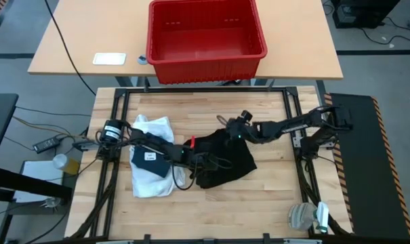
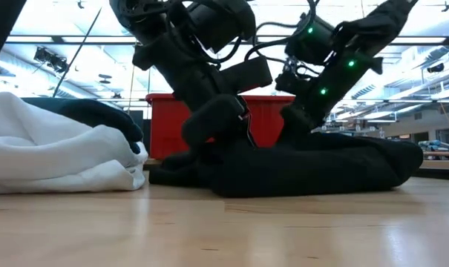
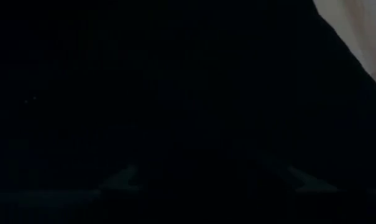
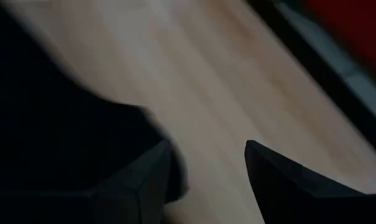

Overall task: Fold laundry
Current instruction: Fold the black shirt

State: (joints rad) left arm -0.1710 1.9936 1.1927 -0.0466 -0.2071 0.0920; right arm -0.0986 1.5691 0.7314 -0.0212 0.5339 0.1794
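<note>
Two garment piles lie on the worktop (image 1: 259, 196): a white shirt (image 1: 150, 177) on the left with a dark piece (image 1: 150, 161) on top of it, and a black garment (image 1: 228, 161) bunched at the middle. The white and dark pieces look folded; I judge the job partly done, with the black garment being worked now and the shirt already folded. The dark piece on the shirt is navy blue. One red crate (image 1: 205, 34) stands empty on the far table.

Both arms reach into the black garment. The left hand (image 1: 198, 160) presses at its left edge; whether it grips cloth I cannot tell. The right hand (image 4: 206, 171) sits at the garment's far edge, its fingers parted with bare wood between them and cloth against one finger.
</note>
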